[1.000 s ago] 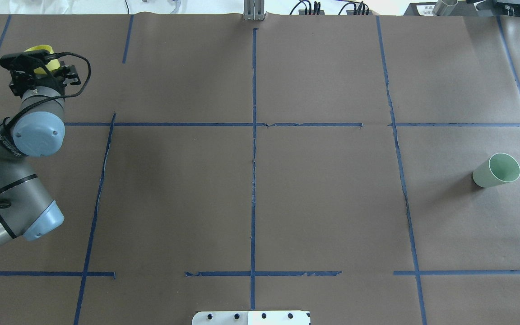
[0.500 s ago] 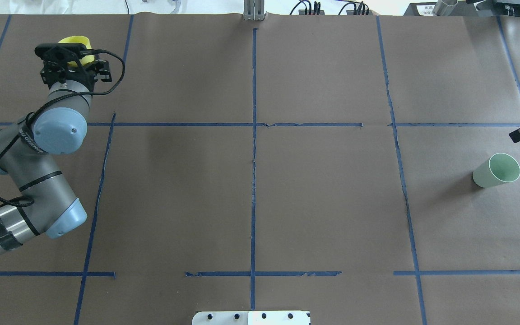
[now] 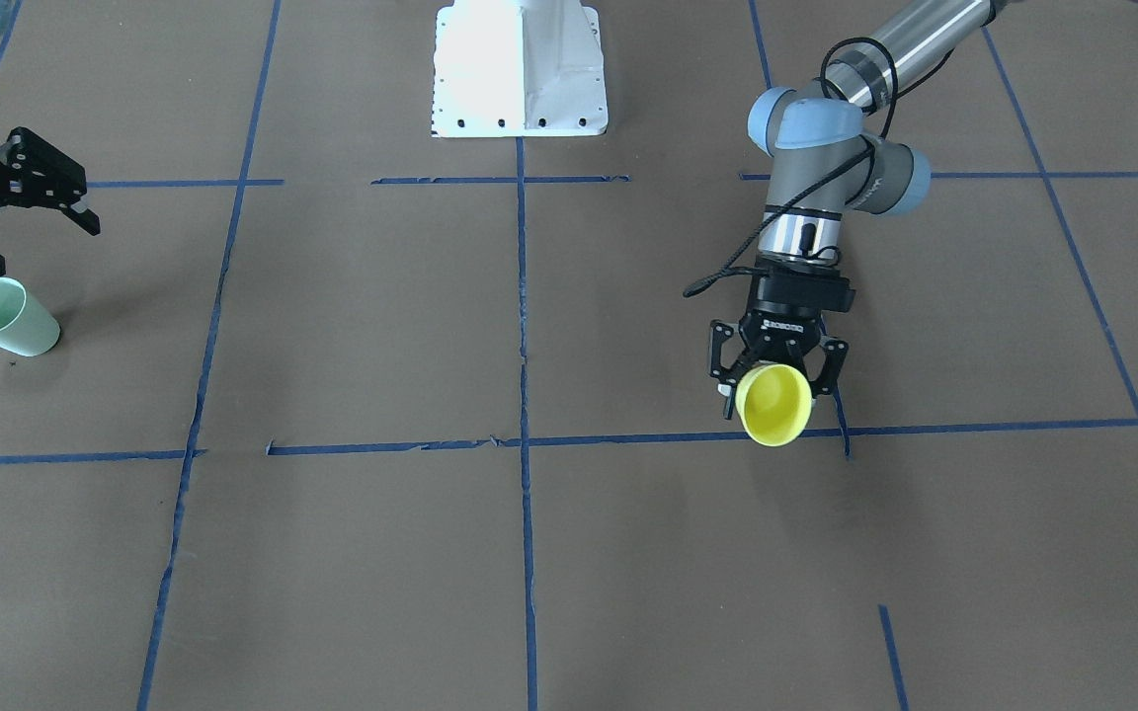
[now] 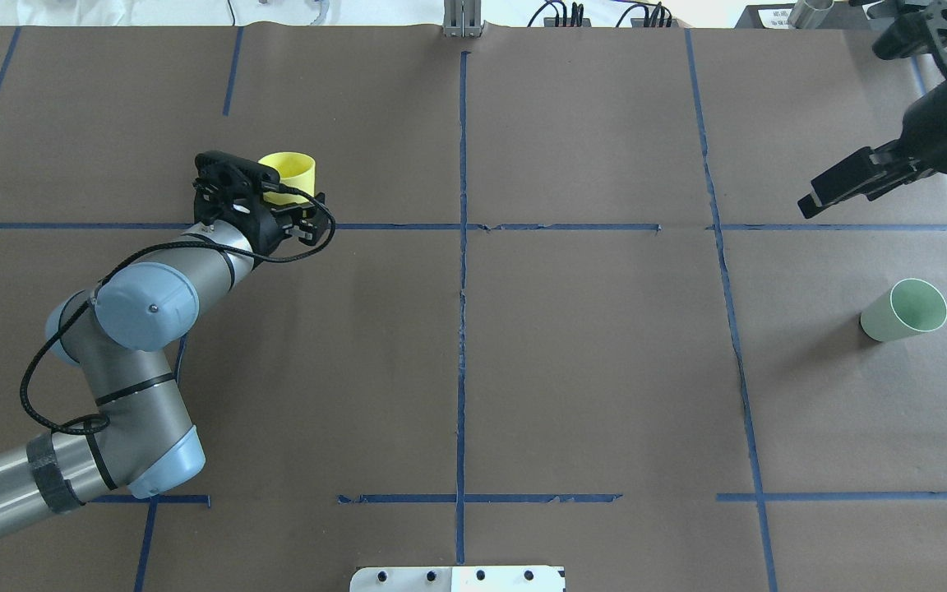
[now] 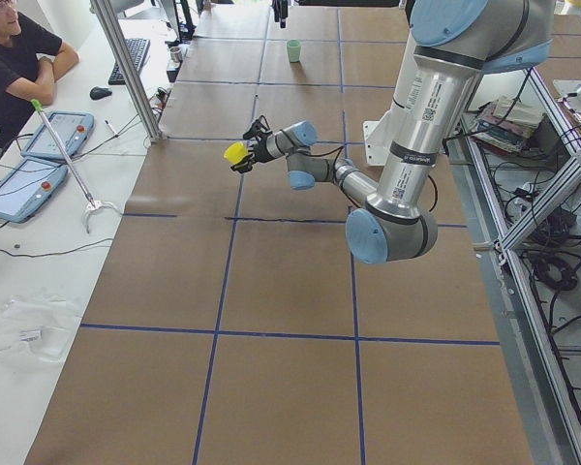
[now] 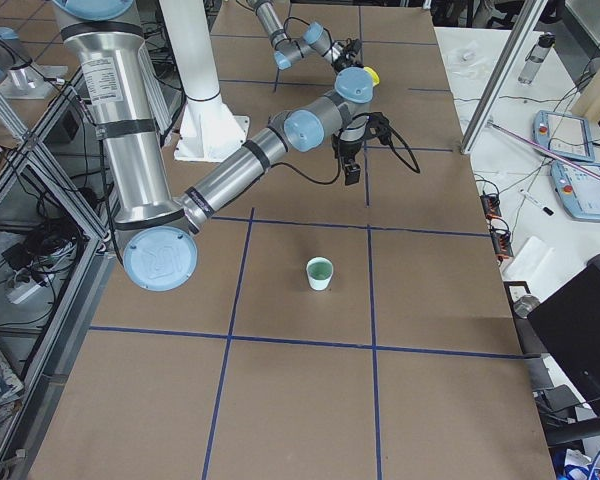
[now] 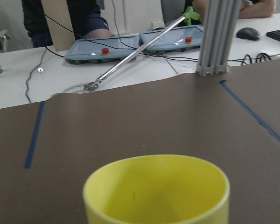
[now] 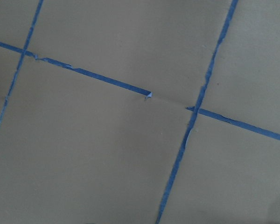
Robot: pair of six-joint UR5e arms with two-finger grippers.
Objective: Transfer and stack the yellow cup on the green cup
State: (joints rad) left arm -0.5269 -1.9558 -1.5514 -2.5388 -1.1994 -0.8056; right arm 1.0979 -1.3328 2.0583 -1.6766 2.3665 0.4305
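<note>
My left gripper (image 3: pixel 776 387) is shut on the yellow cup (image 3: pixel 773 403) and holds it above the table, left of centre, its open mouth tilted away from the robot. The cup also shows in the overhead view (image 4: pixel 288 171) and fills the bottom of the left wrist view (image 7: pixel 156 189). The green cup (image 4: pixel 905 310) stands upright on the table at the far right, alone; it also shows in the front view (image 3: pixel 4 316). My right gripper (image 3: pixel 36 239) is open and empty, raised above the table close to the green cup.
Brown paper with blue tape lines (image 4: pixel 463 271) covers the table. The white robot base (image 3: pixel 520 69) stands at the robot's edge. Operators' tablets (image 7: pixel 135 46) and a metal post (image 7: pixel 219 37) stand beyond the far edge.
My left arm has carried the yellow cup from the far left corner rightward toward the table's middle. My right gripper has come into the overhead view from the right edge.
</note>
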